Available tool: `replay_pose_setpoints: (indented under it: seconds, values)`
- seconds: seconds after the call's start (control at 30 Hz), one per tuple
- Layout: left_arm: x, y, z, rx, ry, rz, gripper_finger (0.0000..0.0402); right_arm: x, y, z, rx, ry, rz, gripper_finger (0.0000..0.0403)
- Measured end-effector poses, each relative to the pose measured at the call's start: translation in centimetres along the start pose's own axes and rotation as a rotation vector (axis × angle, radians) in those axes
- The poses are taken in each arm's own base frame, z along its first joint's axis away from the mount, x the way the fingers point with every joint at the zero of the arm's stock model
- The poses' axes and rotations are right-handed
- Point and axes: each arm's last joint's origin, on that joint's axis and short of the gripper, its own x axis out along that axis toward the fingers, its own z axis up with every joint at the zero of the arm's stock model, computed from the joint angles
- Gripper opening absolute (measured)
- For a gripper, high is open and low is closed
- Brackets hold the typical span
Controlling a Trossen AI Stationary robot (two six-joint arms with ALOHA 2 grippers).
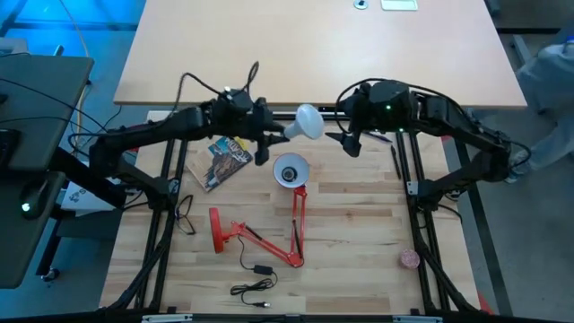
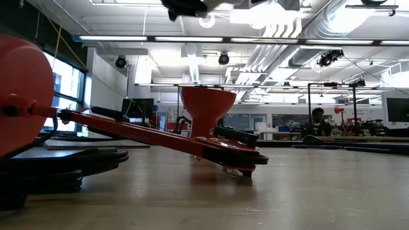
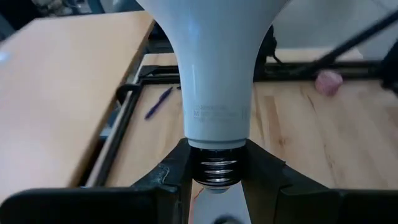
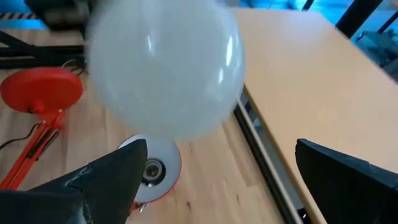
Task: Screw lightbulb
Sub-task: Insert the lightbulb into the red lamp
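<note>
Wooden tabletop (image 1: 359, 211) below carries the lamp (image 1: 290, 170), socket up. My left gripper (image 3: 214, 180) is clamped on the bulb's (image 1: 308, 122) threaded base, holding it aloft just behind the shade. Light, smooth, fragile, I judge; my right gripper (image 4: 217, 177), spread wide, should take the dome gently.

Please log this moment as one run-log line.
left gripper: shut on small white lightbulb | right gripper: open, facing dome | red desk lamp: socket empty
</note>
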Motion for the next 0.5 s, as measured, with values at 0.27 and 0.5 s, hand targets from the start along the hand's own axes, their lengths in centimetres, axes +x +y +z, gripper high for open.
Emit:
replay_pose_setpoints:
  seconds: [0.27,0.5]
  values:
    - [3.7,-3.7,-4.2,-0.173,-0.1,-0.015,0.009,-2.4,-0.9,-0.1,0.099,-0.062,0.012,0.0399]
    - [5.3,-6.8,-8.7,-0.331,-0.231,0.025,0.009,-3.2,-0.9,-0.4,0.129,-0.057,0.033,0.0399]
